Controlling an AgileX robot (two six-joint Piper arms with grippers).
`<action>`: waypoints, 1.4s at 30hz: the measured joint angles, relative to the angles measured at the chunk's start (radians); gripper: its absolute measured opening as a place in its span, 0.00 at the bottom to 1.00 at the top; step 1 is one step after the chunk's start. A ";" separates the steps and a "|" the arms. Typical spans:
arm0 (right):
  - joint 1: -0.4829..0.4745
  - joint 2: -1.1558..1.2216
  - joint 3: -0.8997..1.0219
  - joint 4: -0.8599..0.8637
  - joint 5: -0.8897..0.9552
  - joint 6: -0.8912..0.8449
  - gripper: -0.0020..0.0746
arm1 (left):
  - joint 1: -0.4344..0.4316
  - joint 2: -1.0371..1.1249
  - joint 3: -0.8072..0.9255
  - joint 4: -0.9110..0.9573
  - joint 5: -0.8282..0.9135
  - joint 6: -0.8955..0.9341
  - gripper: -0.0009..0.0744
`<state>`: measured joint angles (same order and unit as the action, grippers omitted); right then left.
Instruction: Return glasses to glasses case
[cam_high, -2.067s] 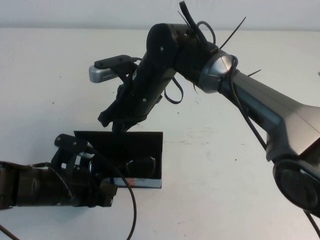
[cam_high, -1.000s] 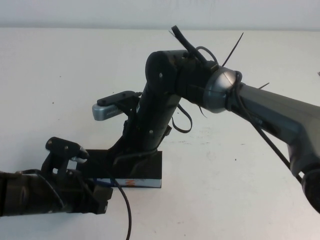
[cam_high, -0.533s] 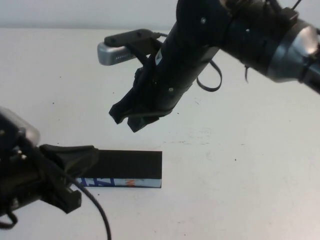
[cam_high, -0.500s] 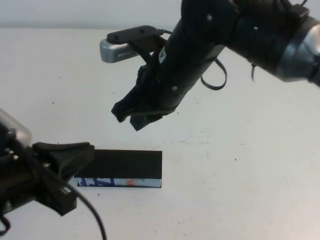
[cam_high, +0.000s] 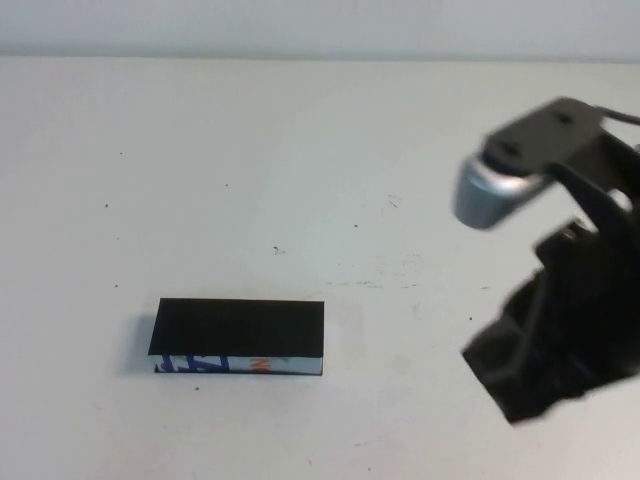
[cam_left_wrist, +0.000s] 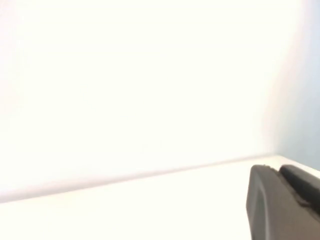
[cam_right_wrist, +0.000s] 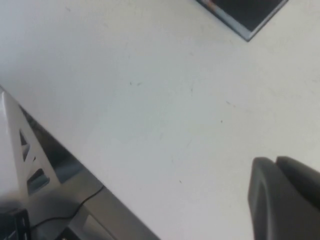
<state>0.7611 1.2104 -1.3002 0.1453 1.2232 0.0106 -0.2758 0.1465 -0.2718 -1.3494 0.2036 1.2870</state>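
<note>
We see the glasses case (cam_high: 238, 337) lying closed on the table (cam_high: 300, 150), its patterned edge unreadable. The right pincer (cam_high: 545, 375) hangs closed, empty, well right. The left pincer (cam_left_wrist: 285, 205) is raised; its opening we cannot tell.

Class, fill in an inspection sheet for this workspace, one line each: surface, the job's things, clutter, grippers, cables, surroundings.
Surface: white table, a few small dark specks and faint scuffs.
Job's things: glasses case lies flat with its lid closed, patterned edge facing the robot; glasses not visible.
Clutter: nothing seen.
Grippers: right gripper shut and empty, raised at the table's right side, well clear of the case; left gripper out of the high view, facing a pale wall, holding nothing visible.
Cables: a thin dark cable below the table edge in the right wrist view.
Surroundings: pale wall behind the table; a white frame beside the table edge.
</note>
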 joint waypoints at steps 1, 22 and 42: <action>0.000 -0.059 0.057 0.000 -0.017 0.007 0.01 | 0.000 -0.043 0.035 0.000 -0.020 -0.002 0.01; 0.000 -0.661 0.759 -0.014 -0.646 0.054 0.01 | 0.000 -0.158 0.298 -0.023 -0.151 -0.002 0.01; -0.094 -0.706 0.888 -0.379 -0.776 0.329 0.01 | 0.000 -0.158 0.298 -0.027 -0.156 -0.002 0.01</action>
<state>0.6676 0.5048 -0.4125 -0.2336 0.4468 0.3398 -0.2758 -0.0112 0.0260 -1.3759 0.0480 1.2854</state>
